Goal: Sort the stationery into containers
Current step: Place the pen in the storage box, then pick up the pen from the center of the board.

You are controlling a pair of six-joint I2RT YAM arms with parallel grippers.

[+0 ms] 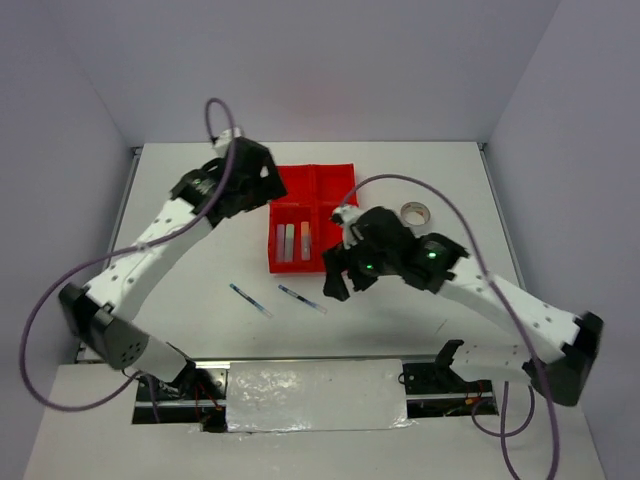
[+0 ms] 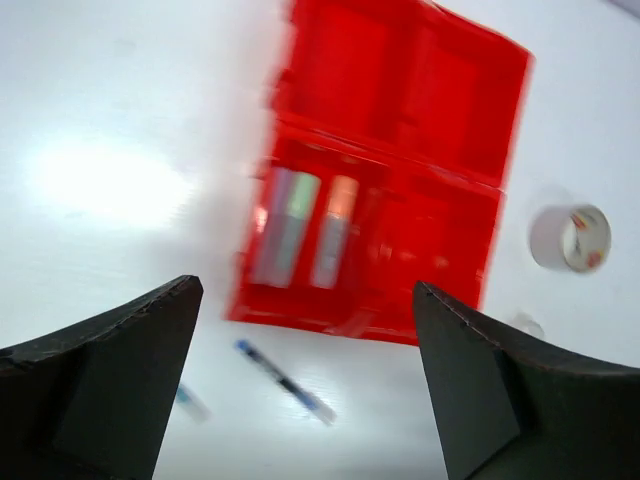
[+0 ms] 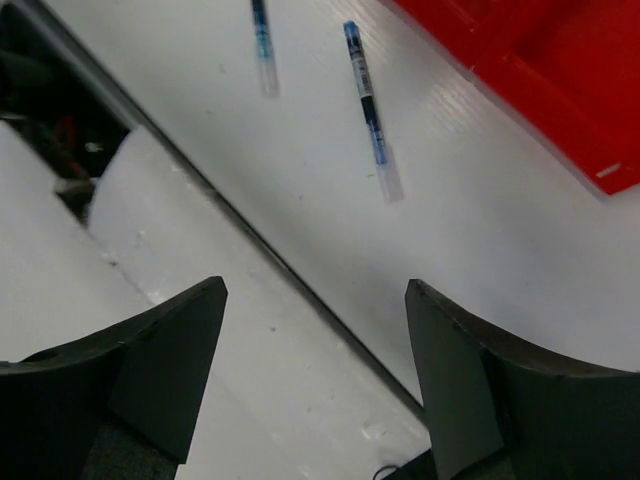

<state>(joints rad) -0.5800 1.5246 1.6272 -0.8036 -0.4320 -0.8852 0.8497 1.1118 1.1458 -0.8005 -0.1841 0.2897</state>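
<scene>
My left jaws apart, empty, near red tray [image 2: 450, 100] holding three sticks [image 2: 300, 230]. My right jaws apart, empty, near two pens [image 3: 370, 110] on desk [image 3: 480, 230].

No legible text or numbers, only indistinct print inside the tape roll [image 2: 570, 237]

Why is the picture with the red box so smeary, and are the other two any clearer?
Left wrist view: the red tray is smeared, likely by camera motion, and there is a glare patch on the table. Right wrist view: sharper, with the two pens fairly crisp. Top view: even light, only faint soft shadows.
</scene>
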